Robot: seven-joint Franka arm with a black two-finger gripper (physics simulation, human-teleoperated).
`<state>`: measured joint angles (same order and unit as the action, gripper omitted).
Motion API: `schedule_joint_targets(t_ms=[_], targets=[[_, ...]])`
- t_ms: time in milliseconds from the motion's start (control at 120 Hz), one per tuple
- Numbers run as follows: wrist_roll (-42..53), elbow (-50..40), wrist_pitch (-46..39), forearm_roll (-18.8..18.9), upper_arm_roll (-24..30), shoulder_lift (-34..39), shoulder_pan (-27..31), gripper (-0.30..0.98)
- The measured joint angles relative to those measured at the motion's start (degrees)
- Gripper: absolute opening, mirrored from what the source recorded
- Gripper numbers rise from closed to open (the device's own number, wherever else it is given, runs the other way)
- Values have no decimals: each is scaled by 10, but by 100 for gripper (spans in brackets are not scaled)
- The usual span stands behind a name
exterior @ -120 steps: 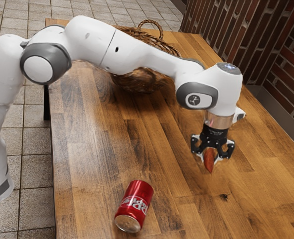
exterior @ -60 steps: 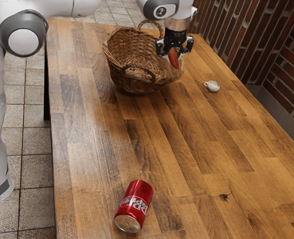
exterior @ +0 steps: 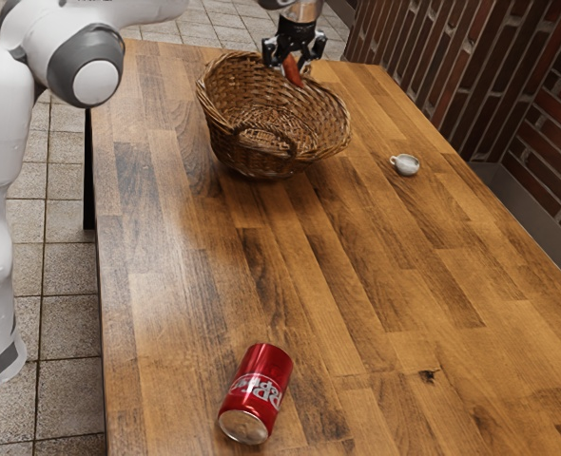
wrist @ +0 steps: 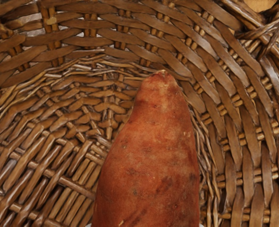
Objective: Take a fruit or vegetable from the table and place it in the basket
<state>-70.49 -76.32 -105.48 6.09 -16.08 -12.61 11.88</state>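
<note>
Exterior view: gripper pinching sweet potato above basket; red can, white cup apart; wrist view: woven interior, tapered tip.

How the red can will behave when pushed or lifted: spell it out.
The can lies on its round side, so a sideways push would likely roll it. Its smooth, shiny surface may slip in a loose grip.

Red soda can, small white cup, brick wall
</note>
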Motion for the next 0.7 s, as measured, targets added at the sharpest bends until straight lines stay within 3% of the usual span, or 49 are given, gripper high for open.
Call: schedule_joint_targets(t_ms=[250,375,533,583,617,700], targets=[[36,7,-1,-23,2,-21,20,17],[55,7,-4,-36,0,-22,24,47],[75,7,-7,-50,-1,-17,18,61],[74,5,-14,-58,0,-13,-8,64],[54,2,-19,-67,2,-10,-56,65],[-57,-30,3,-58,73,52,-182,67]])
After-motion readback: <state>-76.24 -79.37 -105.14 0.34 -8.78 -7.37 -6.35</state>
